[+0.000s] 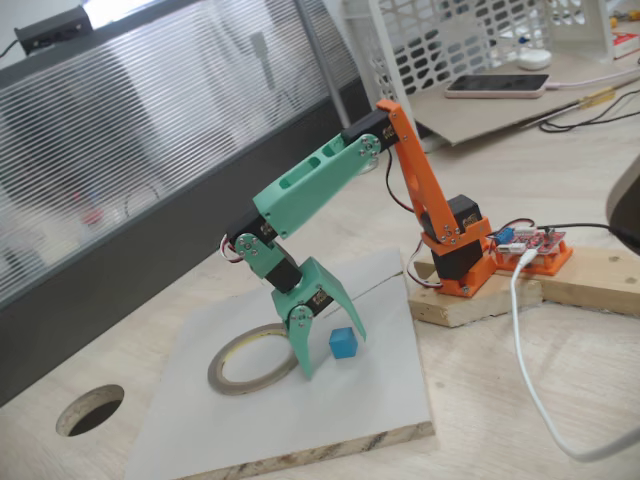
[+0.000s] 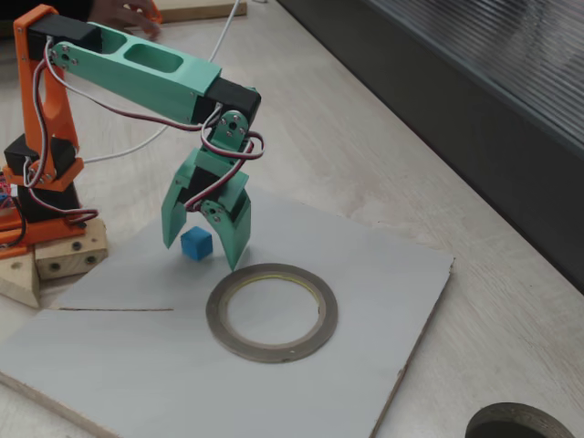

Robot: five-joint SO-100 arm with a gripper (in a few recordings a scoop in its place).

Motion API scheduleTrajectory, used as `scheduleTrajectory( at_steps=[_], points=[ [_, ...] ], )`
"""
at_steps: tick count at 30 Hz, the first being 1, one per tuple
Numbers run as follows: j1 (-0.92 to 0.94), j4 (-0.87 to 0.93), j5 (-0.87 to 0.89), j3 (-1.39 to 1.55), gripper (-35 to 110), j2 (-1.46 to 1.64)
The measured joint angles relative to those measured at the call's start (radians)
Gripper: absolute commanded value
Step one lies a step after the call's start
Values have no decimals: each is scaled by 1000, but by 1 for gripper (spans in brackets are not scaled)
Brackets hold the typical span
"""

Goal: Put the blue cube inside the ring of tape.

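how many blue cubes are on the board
1. The blue cube sits on the grey board between the open gripper's fingers, beside the ring of tape, outside it. None seems hidden.

**Two fixed cameras, opposite sides**

One fixed view looks down obliquely across the counter (image 1: 500, 400), arm base right of the tool (image 1: 330, 345). The other faces back from the opposite side, closer, base left of the tool (image 2: 203, 248). Both share the grey board (image 1: 300, 420) beneath it.
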Motion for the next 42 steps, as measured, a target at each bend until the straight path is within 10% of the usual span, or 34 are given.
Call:
scheduleTrajectory(
  at_steps=[42],
  points=[
    [2, -120, -5, 0, 38, 0]
  ],
)
